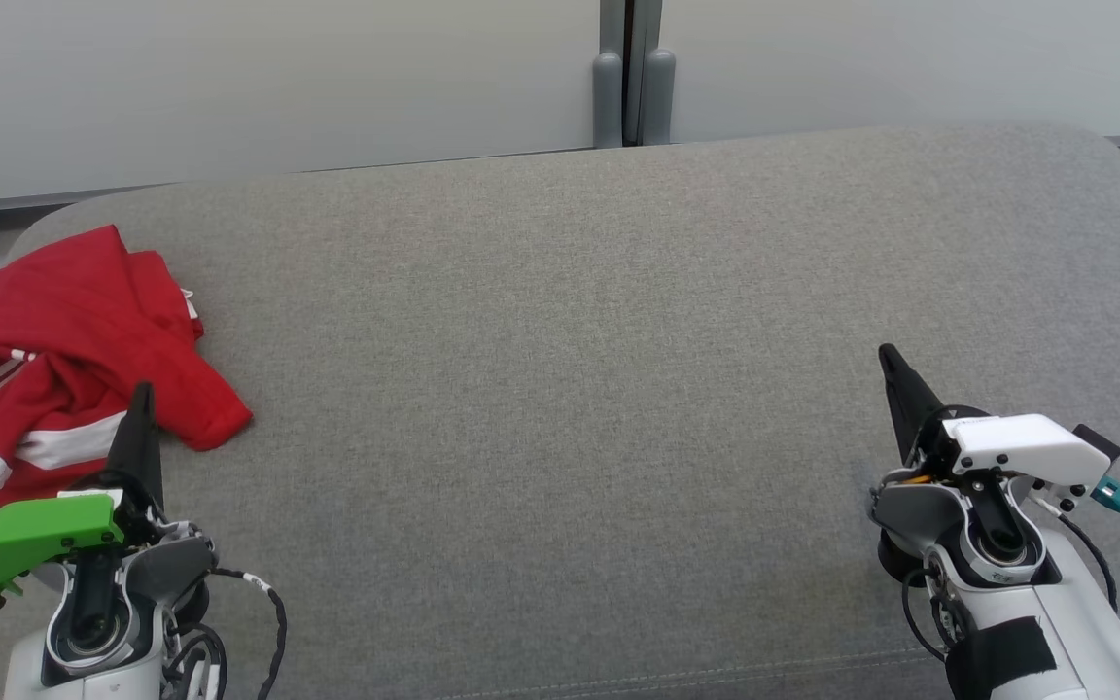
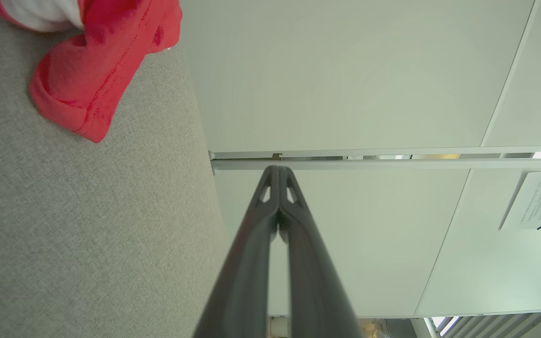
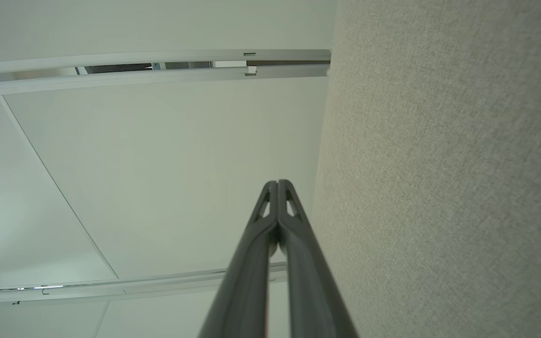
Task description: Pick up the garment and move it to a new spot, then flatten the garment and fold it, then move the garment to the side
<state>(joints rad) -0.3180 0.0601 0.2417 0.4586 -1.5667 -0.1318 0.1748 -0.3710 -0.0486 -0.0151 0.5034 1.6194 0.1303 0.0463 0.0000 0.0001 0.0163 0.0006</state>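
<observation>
The garment is red with broad white stripes. It lies crumpled in a loose heap at the far left of the grey fabric surface, close to that surface's rounded left edge. Its cloth is bunched into thick folds, with the white bands showing at the near left side and one short band higher up. A rounded lobe with a hemmed edge sticks out toward the middle of the surface. In the left wrist view that hemmed lobe of the garment rests flat on the grey weave, its stitching visible along the edge.

The left end effector is at the lower left, its dark fingers pressed together and empty, the tip showing in front of the garment's near edge; whether it touches the cloth cannot be told. The right end effector is at the lower right, well apart from the garment, likewise closed and holding nothing.
</observation>
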